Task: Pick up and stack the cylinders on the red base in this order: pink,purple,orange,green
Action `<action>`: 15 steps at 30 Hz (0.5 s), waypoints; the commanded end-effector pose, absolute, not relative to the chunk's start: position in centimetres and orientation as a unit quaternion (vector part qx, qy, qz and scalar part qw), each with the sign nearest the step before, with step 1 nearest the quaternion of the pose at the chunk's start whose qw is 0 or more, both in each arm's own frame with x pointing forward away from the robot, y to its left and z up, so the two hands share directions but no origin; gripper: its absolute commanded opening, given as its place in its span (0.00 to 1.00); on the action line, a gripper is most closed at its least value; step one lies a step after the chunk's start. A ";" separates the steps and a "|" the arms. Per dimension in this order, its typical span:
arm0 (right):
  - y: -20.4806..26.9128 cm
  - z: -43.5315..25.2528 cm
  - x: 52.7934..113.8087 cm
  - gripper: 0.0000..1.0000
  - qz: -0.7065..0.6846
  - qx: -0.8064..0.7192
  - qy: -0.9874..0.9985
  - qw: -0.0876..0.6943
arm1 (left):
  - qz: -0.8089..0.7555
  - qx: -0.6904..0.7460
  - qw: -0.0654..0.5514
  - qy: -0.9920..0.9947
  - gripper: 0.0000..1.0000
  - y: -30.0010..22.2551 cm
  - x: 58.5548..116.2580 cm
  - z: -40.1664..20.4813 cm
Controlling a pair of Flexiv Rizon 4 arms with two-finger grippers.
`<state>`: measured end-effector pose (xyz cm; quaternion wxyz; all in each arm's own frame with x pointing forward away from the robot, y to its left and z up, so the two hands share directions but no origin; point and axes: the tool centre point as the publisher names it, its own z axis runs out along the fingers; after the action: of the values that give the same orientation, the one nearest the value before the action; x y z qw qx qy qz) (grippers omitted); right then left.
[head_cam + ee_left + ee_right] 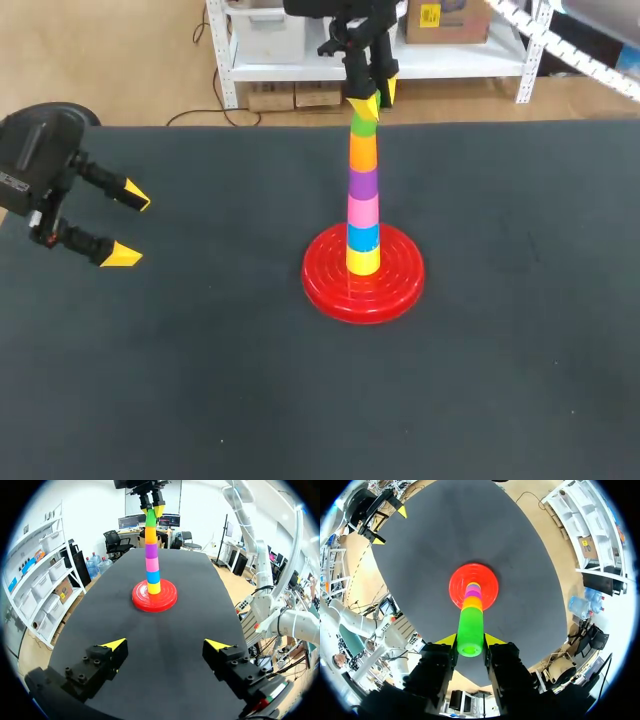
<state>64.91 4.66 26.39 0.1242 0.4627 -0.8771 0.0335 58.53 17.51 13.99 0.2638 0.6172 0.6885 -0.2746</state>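
Cylinders: six counted, one per colour, all in a single upright column. From the bottom they are yellow cylinder, blue cylinder, pink cylinder, purple cylinder, orange cylinder and green cylinder.

Red base: one, near the middle of the table. It carries the column at its centre.

Grippers: two.
- Right gripper: at 12 o'clock of the base, above the column. Its fingers clamp the green cylinder from two sides.
- Left gripper: at 9 o'clock of the base, well apart from it. Its fingers are spread wide with nothing between them, and it points toward the column in its own wrist view.
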 end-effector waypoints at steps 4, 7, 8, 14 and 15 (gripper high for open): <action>4.2 26.5 64.5 0.00 0.040 0.454 -0.885 0.098 | -0.275 0.618 0.265 0.688 1.00 17.6 58.6 14.0; 3.7 26.5 64.3 0.00 0.040 0.450 -0.887 0.094 | -0.275 0.618 0.265 0.688 1.00 17.6 58.6 14.0; 3.6 26.5 64.2 0.00 0.039 0.449 -0.888 0.093 | -0.275 0.618 0.265 0.688 1.00 17.6 58.6 14.0; 3.4 26.3 64.0 0.00 0.034 0.448 -0.889 0.093 | -0.275 0.618 0.265 0.688 1.00 17.6 58.6 14.0; 3.4 26.3 63.9 0.00 0.033 0.449 -0.888 0.094 | -0.275 0.618 0.265 0.688 1.00 17.6 58.6 14.0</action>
<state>64.81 3.97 26.75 0.1199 0.4472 -0.8853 0.0427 58.53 17.51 13.99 0.2638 0.6172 0.6885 -0.2746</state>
